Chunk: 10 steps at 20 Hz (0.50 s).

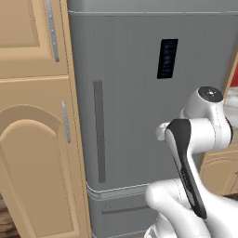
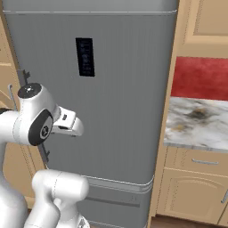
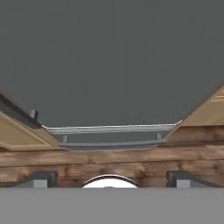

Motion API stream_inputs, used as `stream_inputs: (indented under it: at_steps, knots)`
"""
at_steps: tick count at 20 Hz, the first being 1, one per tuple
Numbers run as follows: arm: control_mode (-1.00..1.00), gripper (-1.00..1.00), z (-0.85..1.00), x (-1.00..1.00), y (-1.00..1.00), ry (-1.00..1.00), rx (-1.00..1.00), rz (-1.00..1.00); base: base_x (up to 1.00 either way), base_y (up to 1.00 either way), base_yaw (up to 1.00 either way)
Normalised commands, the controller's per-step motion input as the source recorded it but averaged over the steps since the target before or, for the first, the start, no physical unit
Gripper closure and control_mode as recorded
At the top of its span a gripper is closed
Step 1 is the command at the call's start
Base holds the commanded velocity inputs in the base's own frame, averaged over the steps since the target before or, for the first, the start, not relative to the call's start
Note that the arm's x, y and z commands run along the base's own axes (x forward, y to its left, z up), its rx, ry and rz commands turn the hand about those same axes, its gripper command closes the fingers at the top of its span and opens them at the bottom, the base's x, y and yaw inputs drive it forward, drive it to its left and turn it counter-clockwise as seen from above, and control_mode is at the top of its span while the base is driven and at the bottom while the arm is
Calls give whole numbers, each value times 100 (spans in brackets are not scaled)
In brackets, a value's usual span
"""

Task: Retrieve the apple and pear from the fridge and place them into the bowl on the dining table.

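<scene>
The tall grey fridge (image 1: 139, 116) stands right in front of me with its door closed. Its long dark handle (image 1: 98, 130) runs down the left side of the door, and a dark control panel (image 1: 167, 58) sits high up. From the right, the fridge (image 2: 124, 111) shows behind my folded arm. In the hand view my gripper (image 3: 111, 179) is open, its fingertips (image 3: 41, 178) wide apart with nothing between them. It looks down the fridge door (image 3: 109, 65) toward the lower drawer (image 3: 109, 141). The apple, pear, bowl and dining table are out of view.
A tan wooden cabinet (image 1: 32, 139) with arched panels flanks the fridge on the left. On the right a marble counter (image 2: 198, 122) sits on tan cabinets (image 2: 196, 187), with a red wall (image 2: 200, 78) behind it. A wooden floor (image 3: 109, 159) lies below the fridge.
</scene>
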Motion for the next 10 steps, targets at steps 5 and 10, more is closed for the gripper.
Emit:
stream_inputs:
  at_steps: [5,10]
  knots:
    - [-100,-100,-10,-29,0,-6,0,0,0,0,0]
    - [-100,-100,-1,-10,0,-6,0,0,0,0,0]
